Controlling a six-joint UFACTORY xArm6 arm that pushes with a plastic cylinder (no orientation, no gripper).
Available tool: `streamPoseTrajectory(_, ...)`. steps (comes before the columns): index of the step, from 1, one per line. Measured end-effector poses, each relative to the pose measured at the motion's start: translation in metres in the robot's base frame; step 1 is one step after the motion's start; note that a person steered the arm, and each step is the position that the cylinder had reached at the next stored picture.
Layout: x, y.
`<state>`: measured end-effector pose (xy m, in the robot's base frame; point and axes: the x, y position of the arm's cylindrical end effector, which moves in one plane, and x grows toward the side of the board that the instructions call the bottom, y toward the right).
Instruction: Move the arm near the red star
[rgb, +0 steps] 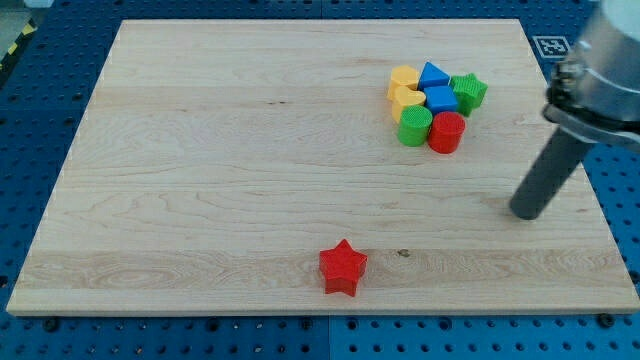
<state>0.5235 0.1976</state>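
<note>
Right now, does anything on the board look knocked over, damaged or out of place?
Nothing stands out. The red star sits alone near the view's bottom edge, the other blocks cluster at upper right, and my tip rests apart from all of them.

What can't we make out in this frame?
- Arm above the rod: cut off by the camera view's top and right edges; only the wrist housing, rod and my tip show, far right of the red star.
- Clustered blocks: the two yellow blocks overlap, shapes unclear; the blue blocks partly hide the green star.
</note>
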Motion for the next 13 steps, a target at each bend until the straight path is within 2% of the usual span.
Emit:
streamPoseTrajectory(2, 0.000, -0.041)
streamPoseTrajectory(5, 0.000, -0.055)
streamPoseTrajectory(9, 0.000, -0.127)
streamPoseTrajectory(13, 0.000, -0.265)
